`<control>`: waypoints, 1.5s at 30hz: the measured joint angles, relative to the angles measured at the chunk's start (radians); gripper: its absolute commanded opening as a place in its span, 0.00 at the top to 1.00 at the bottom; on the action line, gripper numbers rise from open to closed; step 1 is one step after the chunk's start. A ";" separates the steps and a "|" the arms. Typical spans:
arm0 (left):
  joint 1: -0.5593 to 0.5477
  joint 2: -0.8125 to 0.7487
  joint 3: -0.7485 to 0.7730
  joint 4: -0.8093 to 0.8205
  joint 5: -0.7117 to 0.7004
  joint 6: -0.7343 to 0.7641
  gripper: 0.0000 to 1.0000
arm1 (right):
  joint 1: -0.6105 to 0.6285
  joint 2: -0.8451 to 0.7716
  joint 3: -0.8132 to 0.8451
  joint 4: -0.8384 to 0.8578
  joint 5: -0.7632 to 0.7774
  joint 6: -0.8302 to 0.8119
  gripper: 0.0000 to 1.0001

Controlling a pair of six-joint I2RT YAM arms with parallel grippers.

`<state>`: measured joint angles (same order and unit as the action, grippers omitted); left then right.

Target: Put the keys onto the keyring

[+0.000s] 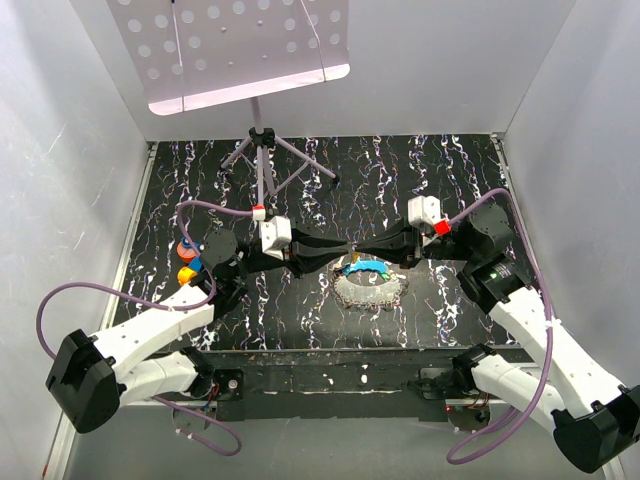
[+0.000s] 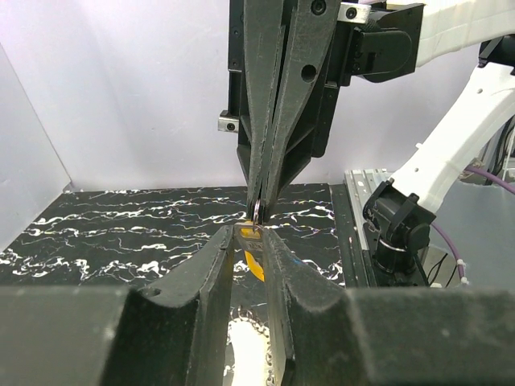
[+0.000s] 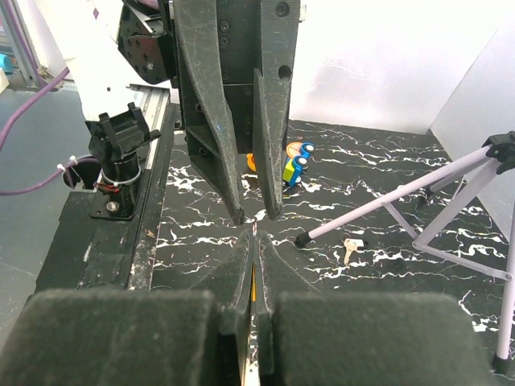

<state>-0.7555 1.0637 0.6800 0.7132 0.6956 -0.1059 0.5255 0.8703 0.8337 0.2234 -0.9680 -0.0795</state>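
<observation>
Smooth marbled table [image 1: 400, 170], shiny metal keyring [image 2: 257, 211], plastic-headed yellow key [image 2: 254, 262]

The top external camera sits high above and behind the near edge, well off, looking down and away over the whole worktop [image 1: 440, 180] as far as the stand [image 1: 262, 134] at the far side. The left wrist camera rides close behind the left gripper [image 2: 248, 232] and faces right across the scene, while the right wrist camera rides close behind the right gripper [image 3: 253, 240] and faces left. All three views share the middle of the worktop, where the two grippers meet tip to tip, each wrist view seeing the other gripper head-on.
</observation>
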 measured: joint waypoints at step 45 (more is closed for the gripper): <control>0.001 0.048 0.042 -0.022 0.072 -0.035 1.00 | 0.014 0.008 -0.013 0.006 0.003 0.021 0.99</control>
<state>-0.7544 1.1118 0.7223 0.6914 0.7673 -0.1406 0.5392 0.8787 0.8204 0.2295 -0.9646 -0.0582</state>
